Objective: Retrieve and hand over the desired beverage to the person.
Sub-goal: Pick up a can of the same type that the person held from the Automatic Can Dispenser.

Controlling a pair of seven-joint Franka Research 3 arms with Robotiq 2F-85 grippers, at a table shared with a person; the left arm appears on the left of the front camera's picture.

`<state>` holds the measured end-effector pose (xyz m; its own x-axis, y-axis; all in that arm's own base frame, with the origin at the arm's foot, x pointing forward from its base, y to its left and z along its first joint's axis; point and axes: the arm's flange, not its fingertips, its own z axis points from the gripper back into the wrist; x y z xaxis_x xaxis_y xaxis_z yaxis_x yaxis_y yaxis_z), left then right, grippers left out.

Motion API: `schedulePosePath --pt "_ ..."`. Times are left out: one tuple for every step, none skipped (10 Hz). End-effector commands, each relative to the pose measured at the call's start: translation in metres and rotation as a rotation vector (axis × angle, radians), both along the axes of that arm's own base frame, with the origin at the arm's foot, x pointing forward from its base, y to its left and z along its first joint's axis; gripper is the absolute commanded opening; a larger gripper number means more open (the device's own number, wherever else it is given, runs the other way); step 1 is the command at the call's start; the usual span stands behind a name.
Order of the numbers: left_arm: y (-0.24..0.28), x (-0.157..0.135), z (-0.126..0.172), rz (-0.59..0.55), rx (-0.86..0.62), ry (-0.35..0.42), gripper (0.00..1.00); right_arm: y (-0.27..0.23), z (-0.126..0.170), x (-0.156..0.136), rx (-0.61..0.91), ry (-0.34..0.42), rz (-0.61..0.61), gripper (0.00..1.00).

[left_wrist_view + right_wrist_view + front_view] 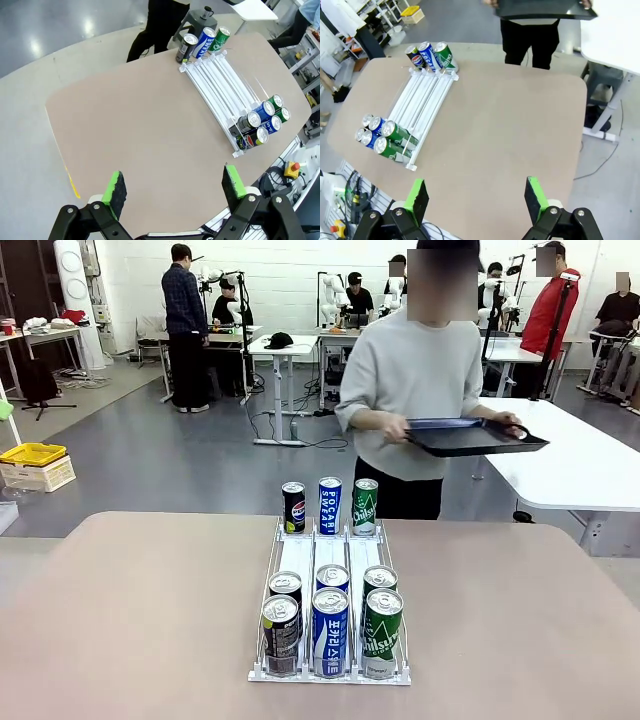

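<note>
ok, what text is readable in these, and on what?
"POCARI": far blue can
"Chilsung": far green can
"포카리스": front blue can
"Chilsung": front green can
Far black can, front black can: print too small to read.

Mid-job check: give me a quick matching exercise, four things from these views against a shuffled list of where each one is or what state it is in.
Things
1. black tray
2. far Pepsi can
3. front green can
4. left claw

Places or states
A. open, above the table
B. upright at the far end of the rack, left lane
C. held by the person
D. nearest the robot, right lane

Pairs: 1-C; 2-B; 3-D; 4-A
</note>
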<state>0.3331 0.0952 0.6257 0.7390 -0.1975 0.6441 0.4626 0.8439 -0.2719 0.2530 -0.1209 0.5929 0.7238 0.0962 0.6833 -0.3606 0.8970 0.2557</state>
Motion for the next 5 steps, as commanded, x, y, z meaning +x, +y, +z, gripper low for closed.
schedulePosePath --pt "0.0021 0.0025 0.0001 -0.003 -0.008 -0.015 1.00 0.0009 -0.0020 0.0009 0.006 -0.002 0.019 1.00" --pt "0.0021 0.0025 0.0001 -0.003 -0.008 -0.015 1.00 0.0009 -0.0020 0.0009 0.006 -0.002 0.019 1.00" --pt "0.0021 0.0025 0.0001 -0.003 -0.008 -0.015 1.00 0.0009 -0.0020 0.0009 0.006 -0.002 0.019 1.00" --pt "0.0021 0.0025 0.0001 -0.003 -0.008 -0.015 1.00 0.0009 -0.0020 0.0009 0.006 -0.002 0.019 1.00" --pt "0.0021 0.0025 0.0001 -0.003 -0.008 -0.015 1.00 0.0009 -0.0020 0.0009 0.006 -0.002 0.019 1.00"
